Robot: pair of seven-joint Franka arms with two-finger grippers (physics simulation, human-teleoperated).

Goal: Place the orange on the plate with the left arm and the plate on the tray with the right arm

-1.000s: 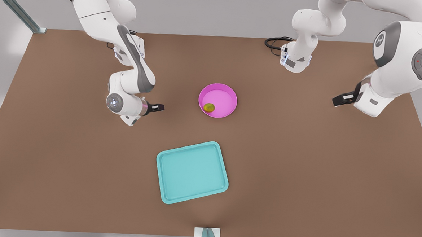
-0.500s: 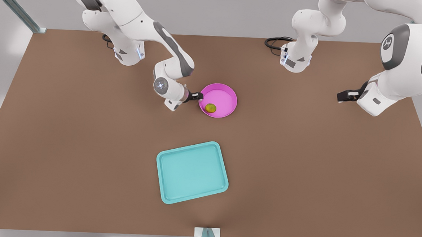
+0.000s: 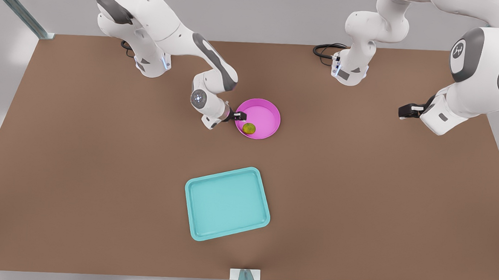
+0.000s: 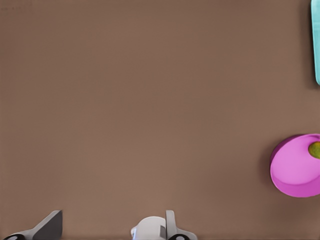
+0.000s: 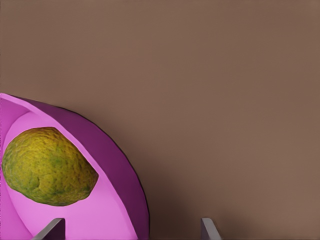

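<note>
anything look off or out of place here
Nothing is spilled or damaged. The orange already lies in the plate, off-centre toward the right gripper, whose open fingers straddle the rim. The tray lies slightly askew on the table. The left gripper waits apart, open.

The front view looks steeply down from high above the table (image 3: 357, 205), taking in its whole brown top, with both arm bases at 12 o'clock. The plate (image 3: 264, 115) sits near centre and the tray (image 3: 227, 203) toward 6 o'clock.

The left wrist view looks down from well off, with the plate (image 4: 295, 167) at 3 o'clock and a tray (image 4: 316, 42) edge at 2 o'clock.

The right wrist view sits very close, with the plate (image 5: 120, 160) rim and the orange (image 5: 47, 166) at 8 o'clock.

All three views share the plate.
</note>
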